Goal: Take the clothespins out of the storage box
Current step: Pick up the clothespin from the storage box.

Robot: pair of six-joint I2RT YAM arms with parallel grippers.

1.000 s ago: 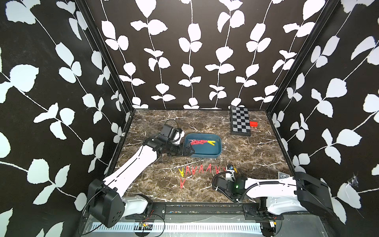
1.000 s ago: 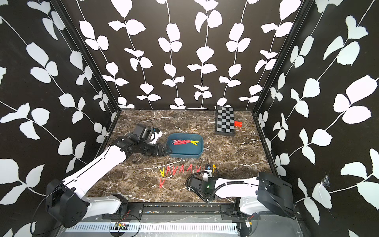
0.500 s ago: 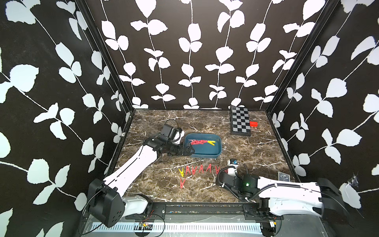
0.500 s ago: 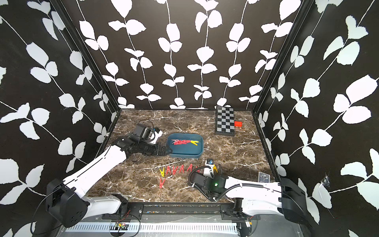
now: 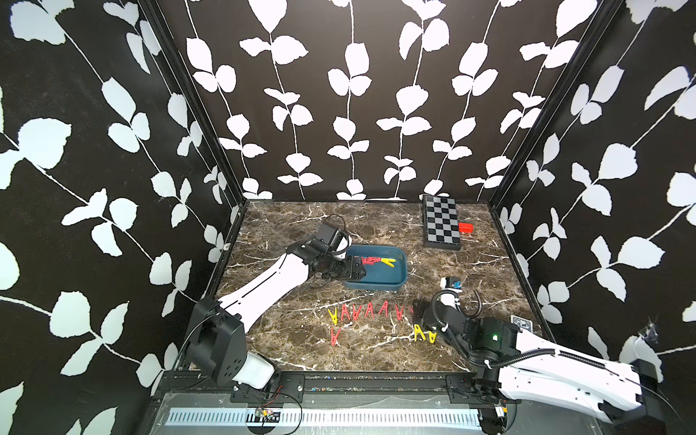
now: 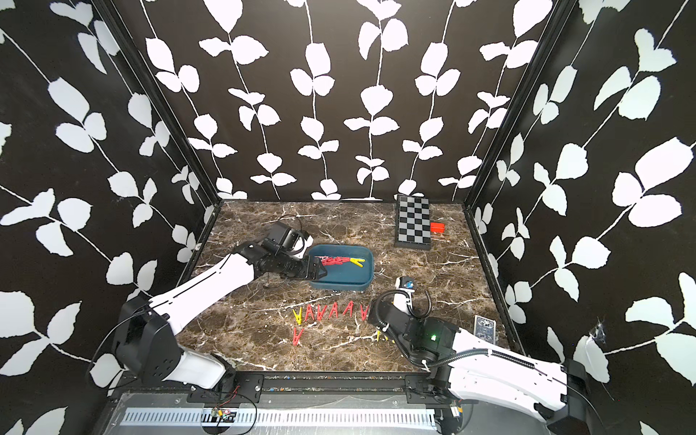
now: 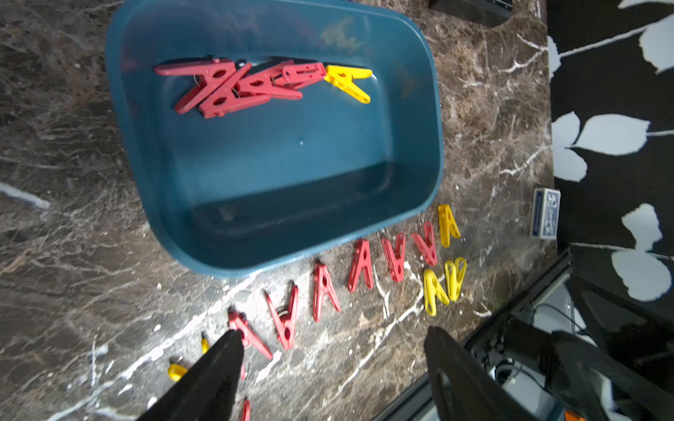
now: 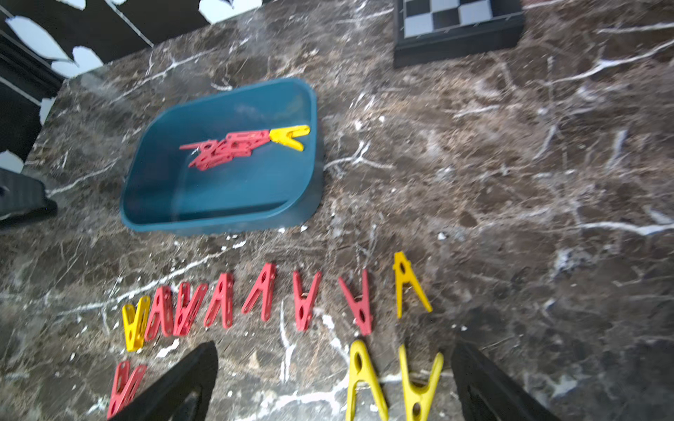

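Marble tabletop: clothespins hug the storage box at its twelve-o'clock wall; left gripper gapes at nine o'clock, right gripper wide, empty, at five. Tangled pegs may snag and drop.

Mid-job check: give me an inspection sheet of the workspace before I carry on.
Surface: brown marble tabletop, white-veined.
Job's things: storage box holds stacked red clothespins and one yellow clothespin; other clothespins lie in rows in front of it.
Clutter: checkerboard box, small red block beside it, small blue box by the right arm.
Grippers: left gripper jaws open, empty; right gripper jaws open by two yellow clothespins.
Cables: thin loop at the left wrist; black hose along the right arm.
Surroundings: black walls with white leaves.
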